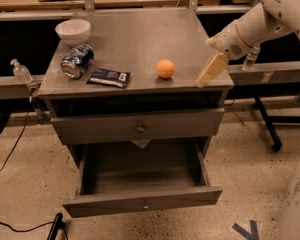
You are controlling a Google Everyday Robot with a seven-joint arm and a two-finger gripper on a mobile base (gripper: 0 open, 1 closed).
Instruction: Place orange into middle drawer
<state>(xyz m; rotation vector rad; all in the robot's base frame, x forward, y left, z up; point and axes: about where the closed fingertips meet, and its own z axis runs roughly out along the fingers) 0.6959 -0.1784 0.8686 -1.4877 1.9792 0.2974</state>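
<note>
The orange (165, 68) sits on the grey cabinet top (135, 44), near its front edge and right of centre. The middle drawer (145, 184) is pulled open below, its inside bare, with a small knob on its front panel. The upper drawer front (140, 126) is shut. My gripper (211, 70) hangs at the end of the white arm over the cabinet top's right front corner, to the right of the orange and apart from it.
A white bowl (73, 30), a blue soda can (77, 61) lying on its side and a dark snack packet (109, 77) are on the left of the top. A clear bottle (21, 72) stands at the left rail. A cable (10, 154) lies on the floor.
</note>
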